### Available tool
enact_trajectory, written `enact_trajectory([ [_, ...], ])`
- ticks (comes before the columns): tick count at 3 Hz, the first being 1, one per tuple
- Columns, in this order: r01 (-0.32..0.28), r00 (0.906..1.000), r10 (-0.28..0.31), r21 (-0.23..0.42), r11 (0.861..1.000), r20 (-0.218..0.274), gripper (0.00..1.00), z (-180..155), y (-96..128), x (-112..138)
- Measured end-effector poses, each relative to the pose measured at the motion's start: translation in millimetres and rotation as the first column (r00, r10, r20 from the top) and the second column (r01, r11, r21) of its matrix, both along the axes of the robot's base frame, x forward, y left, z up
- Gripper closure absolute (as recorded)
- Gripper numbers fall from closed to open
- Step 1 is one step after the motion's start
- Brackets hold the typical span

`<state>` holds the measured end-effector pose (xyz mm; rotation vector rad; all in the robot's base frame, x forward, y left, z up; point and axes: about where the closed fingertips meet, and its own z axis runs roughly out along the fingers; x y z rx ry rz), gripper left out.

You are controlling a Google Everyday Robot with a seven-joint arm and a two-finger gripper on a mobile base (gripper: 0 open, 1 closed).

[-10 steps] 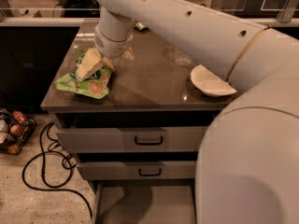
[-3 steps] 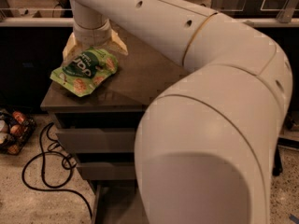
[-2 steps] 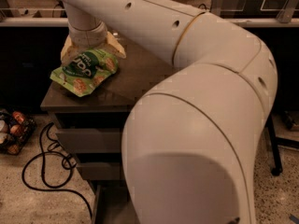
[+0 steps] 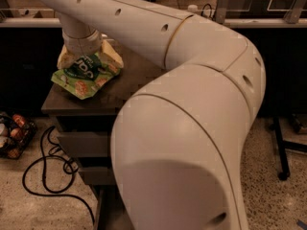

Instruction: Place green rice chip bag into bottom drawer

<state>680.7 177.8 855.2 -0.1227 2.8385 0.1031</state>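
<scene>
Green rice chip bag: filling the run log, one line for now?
gripper over green rice chip bag | bag on cabinet top | placement pending

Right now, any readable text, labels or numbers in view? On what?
green rice chip bag: white lettering on its dark green logo, too blurred to read.
No other text shows.
The gripper is at the bag's far end, over the cabinet top.
</scene>
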Motion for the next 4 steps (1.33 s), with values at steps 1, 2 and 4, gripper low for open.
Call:
enact_trajectory([
  [1, 0.033, 0.9990, -0.033, 0.012, 0.999, -0.029, 0.25, -16.8, -5.4, -2.2],
  [2, 0.032, 0.9991, -0.031, 0.009, 0.999, -0.030, 0.48, -18.5, -5.5, -1.9],
  [4, 0.029, 0.9991, -0.029, 0.006, 1.000, -0.032, 0.94, -21.4, -5.7, -1.6],
])
